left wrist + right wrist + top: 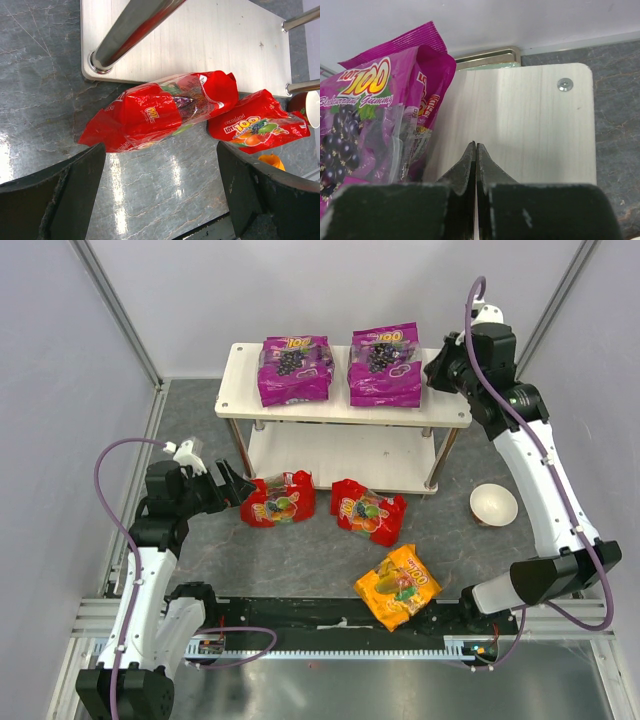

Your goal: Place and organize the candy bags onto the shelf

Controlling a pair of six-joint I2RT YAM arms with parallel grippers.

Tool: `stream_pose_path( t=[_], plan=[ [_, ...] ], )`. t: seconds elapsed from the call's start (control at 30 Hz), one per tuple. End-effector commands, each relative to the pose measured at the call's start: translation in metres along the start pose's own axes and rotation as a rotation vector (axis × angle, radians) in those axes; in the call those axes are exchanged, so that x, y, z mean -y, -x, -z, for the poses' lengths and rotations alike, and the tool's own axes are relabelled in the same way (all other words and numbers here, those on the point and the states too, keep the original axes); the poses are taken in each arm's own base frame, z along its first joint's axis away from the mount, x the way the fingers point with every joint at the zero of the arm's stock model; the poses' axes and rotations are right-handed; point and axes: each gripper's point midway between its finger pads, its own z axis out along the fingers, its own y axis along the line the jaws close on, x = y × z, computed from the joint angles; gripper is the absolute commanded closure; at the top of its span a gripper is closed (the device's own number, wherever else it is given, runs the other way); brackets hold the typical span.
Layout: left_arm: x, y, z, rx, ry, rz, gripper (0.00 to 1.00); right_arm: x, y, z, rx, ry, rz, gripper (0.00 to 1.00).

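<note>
Two purple candy bags (294,370) (385,364) lie side by side on the top board of the shelf (450,410). Two red bags (279,500) (368,510) lie on the floor in front of the shelf, and an orange-yellow bag (398,586) lies nearer. My left gripper (232,483) is open and empty, just left of the left red bag (160,110); the second red bag (257,127) lies to its right. My right gripper (437,368) is shut and empty over the shelf's right end (530,120), beside the right purple bag (370,120).
A small white bowl (493,505) stands on the floor right of the shelf. A metal shelf post (130,30) rises close in front of the left gripper. Grey walls enclose the back and sides; a black rail runs along the near edge.
</note>
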Motion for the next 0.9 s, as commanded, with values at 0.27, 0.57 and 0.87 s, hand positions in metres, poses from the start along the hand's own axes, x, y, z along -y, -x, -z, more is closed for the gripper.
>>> stream_pose_path(
  t=[0.27,0.57,0.87],
  plan=[
    [0.007,0.005,-0.001,0.017,-0.038,-0.021,0.01,-0.024,0.016,-0.012,0.051,0.053,-0.009,1.0],
    [0.007,0.005,-0.001,0.014,-0.038,-0.018,0.01,-0.042,0.012,-0.018,0.045,0.073,0.004,1.0],
    [0.007,0.005,-0.001,0.017,-0.038,-0.021,0.01,-0.057,0.008,-0.028,0.038,0.096,0.013,1.0]
  ],
)
